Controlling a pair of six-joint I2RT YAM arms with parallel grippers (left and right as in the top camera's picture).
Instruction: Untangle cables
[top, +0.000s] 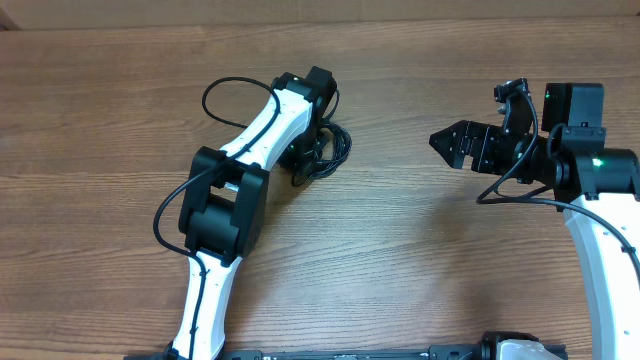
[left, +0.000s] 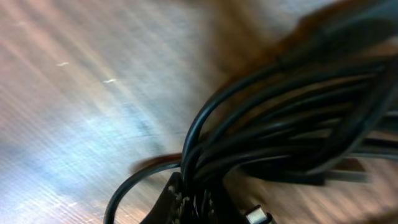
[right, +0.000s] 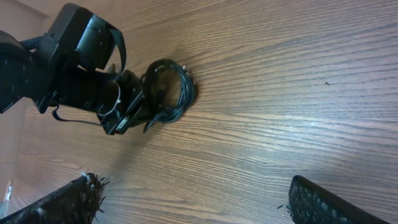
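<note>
The cables (top: 337, 148) are a small coil of thin black cords on the wooden table, just right of my left gripper (top: 306, 160). In the left wrist view the cords (left: 280, 124) converge into a bundle pinched at the gripper's fingers (left: 189, 202), with a silver plug end (left: 255, 215) beside them. The right wrist view shows the coil (right: 175, 87) held at its near side by the left gripper (right: 134, 117). My right gripper (top: 442, 140) is open and empty, well to the right of the coil, its fingers spread wide over bare wood (right: 193, 202).
The left arm's own thicker black wire (top: 225, 88) loops behind its wrist, and another loop (top: 165, 215) hangs by its elbow. The right arm's wire (top: 500, 185) curves below its wrist. The wooden table (top: 400, 260) lies between the arms.
</note>
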